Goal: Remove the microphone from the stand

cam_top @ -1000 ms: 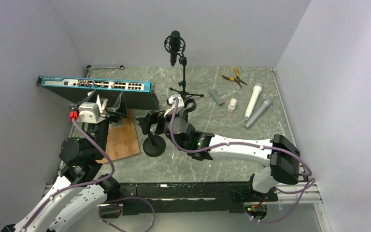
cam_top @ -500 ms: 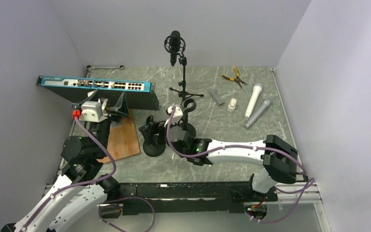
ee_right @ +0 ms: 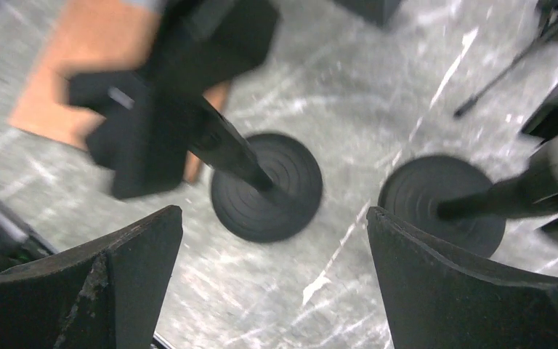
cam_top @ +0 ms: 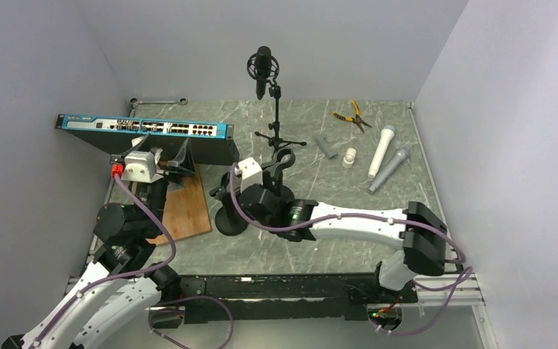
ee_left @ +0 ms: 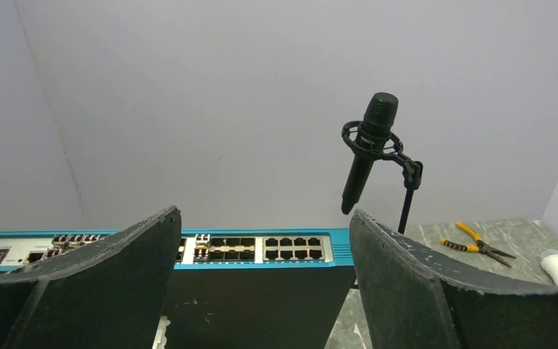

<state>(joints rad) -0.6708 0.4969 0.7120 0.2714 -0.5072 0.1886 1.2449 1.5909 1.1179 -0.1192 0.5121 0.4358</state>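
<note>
Right gripper (ee_right: pixel 274 217): released, jaws spread wide, nothing between them. It points down at the bench (cam_top: pixel 334 243), above a round-based desk stand (ee_right: pixel 267 187) whose post rises to a blurred black clip. Second desk stand (ee_right: pixel 443 205): round base, just beside the first, to its right in the right wrist view.

Left gripper (ee_left: pixel 264 217): released, jaws wide apart, holding nothing. It is raised over the wooden board (cam_top: pixel 185 211) and looks across the network switch (ee_left: pixel 261 249) toward the back wall.

Microphone (cam_top: pixel 263 67): black, seated in a ring shock mount atop the tripod stand (cam_top: pixel 277 116), slightly tilted. It is at the far middle of the bench near the back wall, well apart from both grippers.

Network switch: blue-fronted, far left of the bench.

Wooden board: near left, just beside the first desk stand.

Pliers (cam_top: pixel 352 114): yellow handles, far right.

White handheld mic (cam_top: pixel 382 149) and grey handheld mic (cam_top: pixel 390 169): lying just beside each other on the right.

Grey tube piece (cam_top: pixel 325 145) and white fitting (cam_top: pixel 349 156): between the tripod stand and the handheld mics.

Wrench (cam_top: pixel 158 102): far left, against the back wall.
</note>
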